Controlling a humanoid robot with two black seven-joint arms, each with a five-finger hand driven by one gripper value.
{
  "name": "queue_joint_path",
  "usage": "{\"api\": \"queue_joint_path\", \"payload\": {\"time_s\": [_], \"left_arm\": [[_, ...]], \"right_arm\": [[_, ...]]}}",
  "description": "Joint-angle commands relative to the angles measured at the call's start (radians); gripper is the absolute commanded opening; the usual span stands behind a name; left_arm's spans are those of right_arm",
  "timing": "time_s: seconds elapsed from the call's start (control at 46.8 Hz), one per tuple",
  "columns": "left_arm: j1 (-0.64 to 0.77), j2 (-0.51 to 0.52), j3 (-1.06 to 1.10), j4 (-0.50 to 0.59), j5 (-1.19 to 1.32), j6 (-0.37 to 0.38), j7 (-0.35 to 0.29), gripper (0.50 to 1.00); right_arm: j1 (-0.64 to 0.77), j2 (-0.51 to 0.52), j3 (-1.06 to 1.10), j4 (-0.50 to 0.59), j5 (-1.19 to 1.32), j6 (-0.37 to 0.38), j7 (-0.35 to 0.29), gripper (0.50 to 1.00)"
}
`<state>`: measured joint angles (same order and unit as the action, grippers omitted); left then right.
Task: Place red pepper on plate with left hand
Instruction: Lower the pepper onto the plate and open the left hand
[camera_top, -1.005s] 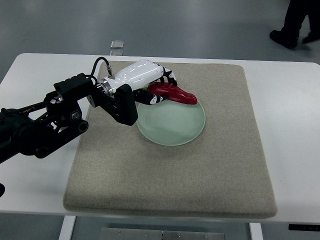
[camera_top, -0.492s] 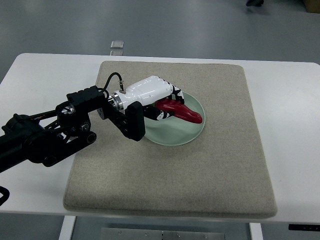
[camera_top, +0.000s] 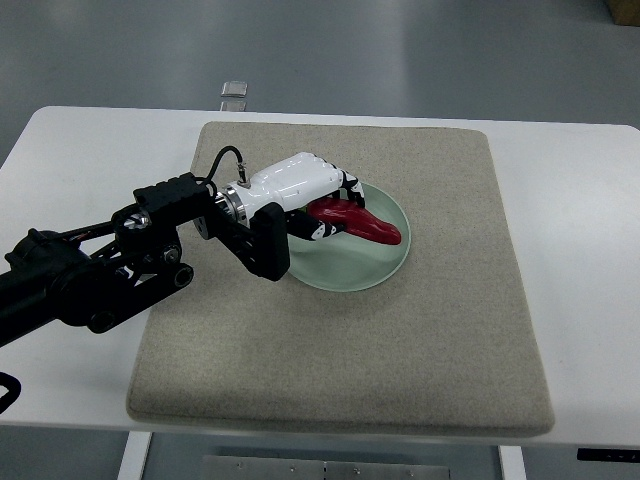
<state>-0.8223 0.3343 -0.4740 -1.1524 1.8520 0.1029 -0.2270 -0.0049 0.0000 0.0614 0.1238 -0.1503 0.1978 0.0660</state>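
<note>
White-shelled left hand (camera_top: 318, 195), fingers closed around glossy red pepper (camera_top: 358, 220), poised over round pale-green plate (camera_top: 370, 268) at frame centre; release remains.

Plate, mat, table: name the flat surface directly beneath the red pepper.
The pale green plate. The red pepper, gripped by the left hand, is over it; the mat and table lie farther out.

- The left hand (camera_top: 318, 195) has a glossy white plastic shell; its arm looks like matt black metal or plastic.
- The red pepper (camera_top: 358, 221) is smooth and shiny.
- The plate (camera_top: 370, 268) is smooth, pale green, slightly glossy.
- The mat (camera_top: 400, 350) is rough beige cloth.
- The table (camera_top: 580, 200) is smooth matt white.
</note>
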Motion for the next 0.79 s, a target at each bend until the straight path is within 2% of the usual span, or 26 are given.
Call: {"api": "queue_joint_path", "payload": {"time_s": [0.0,0.021,0.107,0.214,0.278,0.342,0.385,0.513,0.663,0.727,0.77], "left_arm": [[0.002,-0.004,0.000,0.002,-0.005,0.001,0.000,0.500],[0.003,-0.006,0.000,0.006,-0.005,0.001,0.000,0.500],[0.005,-0.009,0.000,0.019,-0.007,0.021,0.000,0.559],[0.006,-0.012,0.000,0.029,-0.010,0.052,0.000,0.724],[0.006,-0.012,0.000,0.028,-0.013,0.066,0.000,0.771],[0.008,-0.012,0.000,0.030,-0.014,0.069,0.000,0.790],[0.008,-0.012,0.000,0.028,-0.014,0.070,0.000,0.844],[0.011,-0.012,0.000,0.026,-0.016,0.070,0.000,0.878],[0.022,-0.012,-0.003,0.023,-0.017,0.072,0.001,0.889],[0.022,-0.011,-0.012,0.020,-0.019,0.084,0.001,0.949],[0.022,-0.011,-0.012,0.020,-0.030,0.106,0.002,0.962]], "right_arm": [[0.000,0.000,0.000,0.000,0.000,0.000,0.000,0.932],[0.000,0.000,0.000,0.000,0.000,0.000,0.000,0.932],[0.000,0.000,0.000,0.000,0.000,0.000,0.000,0.932],[0.000,0.000,0.000,-0.001,0.000,0.000,0.000,0.932],[0.000,0.000,0.000,0.000,0.000,0.000,0.000,0.932],[0.000,0.000,0.000,0.000,0.000,0.000,0.000,0.932],[0.000,0.000,0.000,0.000,0.000,0.000,0.000,0.932],[0.000,0.000,0.000,0.000,0.000,0.000,0.000,0.932],[0.000,0.000,0.000,0.000,0.000,0.000,0.000,0.932],[0.000,0.000,0.000,-0.001,0.000,0.000,0.000,0.932],[0.000,0.000,0.000,0.000,0.000,0.000,0.000,0.932]]}}
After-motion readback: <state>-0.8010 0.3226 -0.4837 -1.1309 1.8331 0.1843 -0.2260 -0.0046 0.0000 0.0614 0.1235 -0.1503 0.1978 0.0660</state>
